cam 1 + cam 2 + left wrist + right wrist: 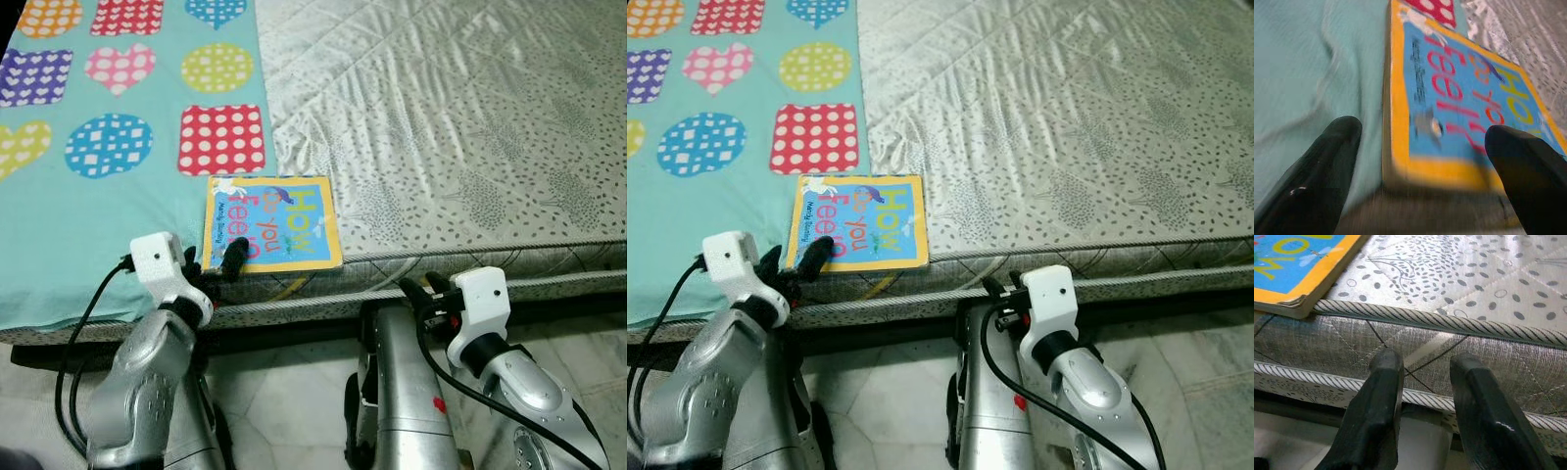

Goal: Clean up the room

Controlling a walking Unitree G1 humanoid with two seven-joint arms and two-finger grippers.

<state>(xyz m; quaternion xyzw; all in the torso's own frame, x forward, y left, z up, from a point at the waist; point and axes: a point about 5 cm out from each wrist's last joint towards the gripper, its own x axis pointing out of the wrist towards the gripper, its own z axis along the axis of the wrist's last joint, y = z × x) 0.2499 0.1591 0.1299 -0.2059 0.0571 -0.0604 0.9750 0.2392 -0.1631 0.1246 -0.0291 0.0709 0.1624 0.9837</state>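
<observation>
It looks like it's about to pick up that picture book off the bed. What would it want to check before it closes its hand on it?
1. Left gripper open wide enough: ok, its fingers stand apart on either side of the book's near corner.
2. Book lying flat on the mattress: ok, at the near edge, partly on the teal blanket.
3. Blanket clear of the fingers: cannot tell; one finger hovers right above it.
4. Fingers actually around the book's edge: cannot tell from these angles.
5. Right gripper out of the way: ok, open, low by the mattress side.
</observation>
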